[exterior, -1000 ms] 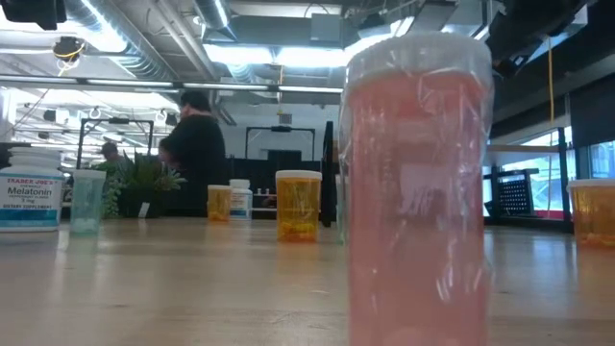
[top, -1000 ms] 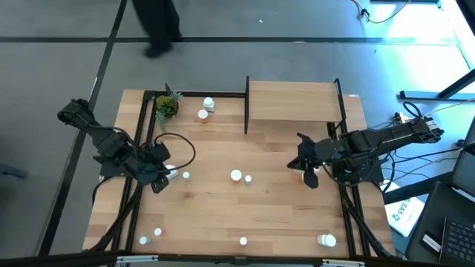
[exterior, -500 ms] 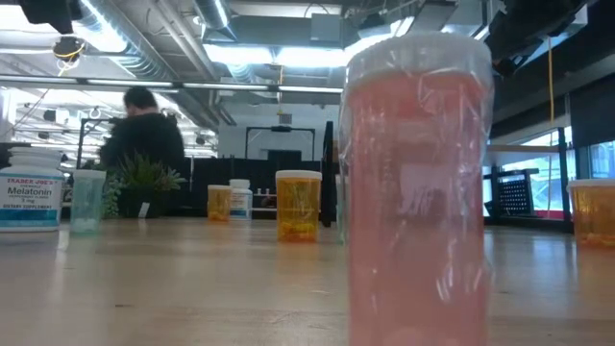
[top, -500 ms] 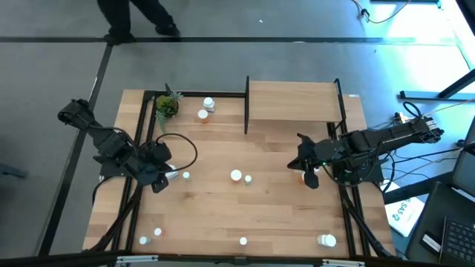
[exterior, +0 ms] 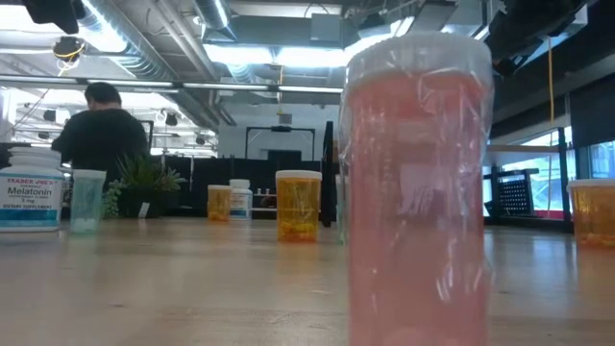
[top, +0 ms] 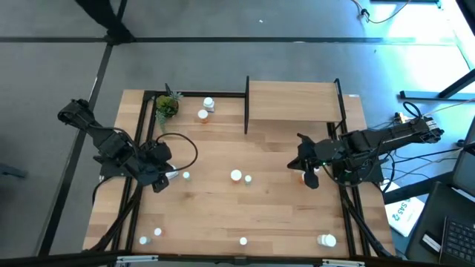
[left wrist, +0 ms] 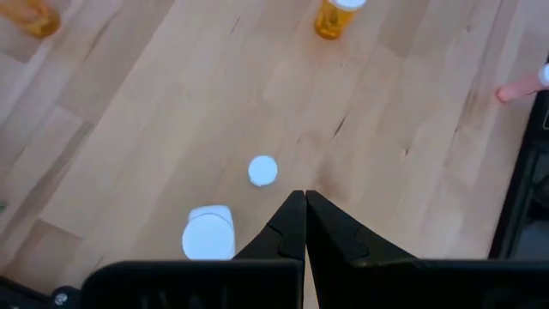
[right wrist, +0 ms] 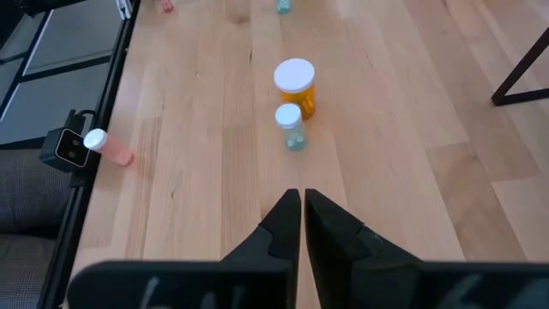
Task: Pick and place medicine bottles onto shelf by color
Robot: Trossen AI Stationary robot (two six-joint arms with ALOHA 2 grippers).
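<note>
We noted left gripper [top: 165, 176] closed, empty, high over table's left side, white-capped bottles [left wrist: 208, 238] below fingertips. Right gripper [top: 310, 175] closed, empty, near front of shelf [top: 293, 101]; orange bottle [right wrist: 296, 87] and small green bottle [right wrist: 290, 127] stood touching ahead of it. Shelf bare; bottles scattered across tabletop [top: 260, 208]. Risks we judged:
- closed fingers descending could topple bottle;
- touching pair could be gripped together, mixing colors;
- pink bottle [right wrist: 109, 148] at table edge could fall off.
</note>
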